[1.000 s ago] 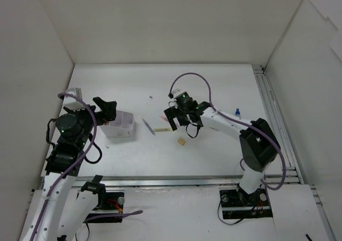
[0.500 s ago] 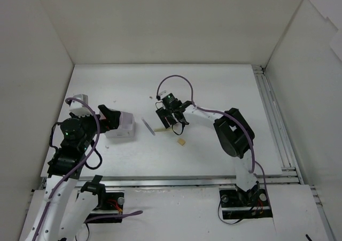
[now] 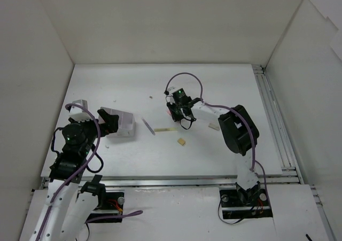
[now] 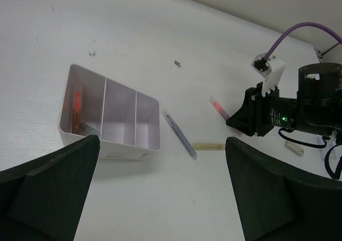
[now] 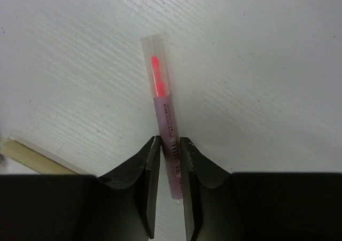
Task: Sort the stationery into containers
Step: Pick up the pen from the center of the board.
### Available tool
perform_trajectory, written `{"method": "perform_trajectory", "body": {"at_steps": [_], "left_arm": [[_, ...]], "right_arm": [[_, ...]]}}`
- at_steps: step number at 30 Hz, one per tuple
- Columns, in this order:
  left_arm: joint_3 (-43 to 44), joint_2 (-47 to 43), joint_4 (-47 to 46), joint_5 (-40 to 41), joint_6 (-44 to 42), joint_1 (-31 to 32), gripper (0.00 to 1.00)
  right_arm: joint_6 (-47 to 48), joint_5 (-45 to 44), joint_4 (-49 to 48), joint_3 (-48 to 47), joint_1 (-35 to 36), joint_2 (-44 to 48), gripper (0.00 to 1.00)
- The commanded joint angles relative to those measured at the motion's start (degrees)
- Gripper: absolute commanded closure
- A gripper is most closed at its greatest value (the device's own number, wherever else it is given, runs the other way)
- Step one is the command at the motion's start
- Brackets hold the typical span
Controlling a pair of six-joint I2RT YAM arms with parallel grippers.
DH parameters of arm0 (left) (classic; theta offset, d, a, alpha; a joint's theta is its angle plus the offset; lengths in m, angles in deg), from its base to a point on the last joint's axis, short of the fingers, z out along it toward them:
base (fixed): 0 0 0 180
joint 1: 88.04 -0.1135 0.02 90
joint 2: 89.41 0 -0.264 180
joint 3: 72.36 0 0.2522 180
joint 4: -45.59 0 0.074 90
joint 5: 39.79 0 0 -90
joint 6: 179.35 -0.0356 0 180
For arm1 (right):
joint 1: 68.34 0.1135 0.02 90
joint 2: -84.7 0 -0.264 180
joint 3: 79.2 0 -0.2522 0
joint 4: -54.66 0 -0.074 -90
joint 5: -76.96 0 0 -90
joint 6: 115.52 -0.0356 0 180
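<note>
Not far along, I'd say. The box (image 4: 123,153) has something in only one end compartment, the leftmost in the left wrist view: a red piece (image 4: 78,98) and a grey-green piece (image 4: 87,129) (pens, probably). Its other two compartments look bare.

Out on the worktop (image 4: 133,32) lie the purple pen (image 4: 180,134) just beside the box, the yellow pen (image 4: 210,146) past it, the tan eraser (image 3: 181,141) and the white eraser (image 4: 293,148).

The pink pen (image 5: 162,110) is the one being dealt with. It lies mid-worktop, well apart from the box, and the right fingers (image 5: 152,166) are pinched on its barrel from both sides. Whether it has left the surface I can't tell. Its long axis runs almost straight out from the fingers, leaning slightly left, clear-capped red tip pointing away from them.

The left fingers (image 4: 48,193) are spread wide over the box, gripping nothing.
</note>
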Motion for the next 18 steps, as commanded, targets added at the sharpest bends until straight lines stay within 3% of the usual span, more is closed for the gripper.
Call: {"method": "perform_trajectory", "body": {"at_steps": [1, 7, 13, 18], "left_arm": [[2.05, 0.64, -3.98, 0.26, 0.29, 0.17, 0.00], [2.84, 2.31, -5.03, -4.99, -0.41, 0.17, 0.00], [5.91, 9.16, -7.23, -12.12, 1.25, 0.17, 0.00], [7.85, 15.65, -10.48, -19.16, 2.22, 1.32, 0.00]], "right_arm": [[0.98, 6.90, 2.17, 2.17, -2.15, 1.45, 0.83], [1.77, 6.48, 0.24, 3.75, -3.65, 3.12, 1.00], [5.55, 3.48, -6.01, 6.74, -3.73, 12.16, 1.00], [10.47, 11.11, -12.76, 13.39, -2.34, 20.68, 1.00]]}}
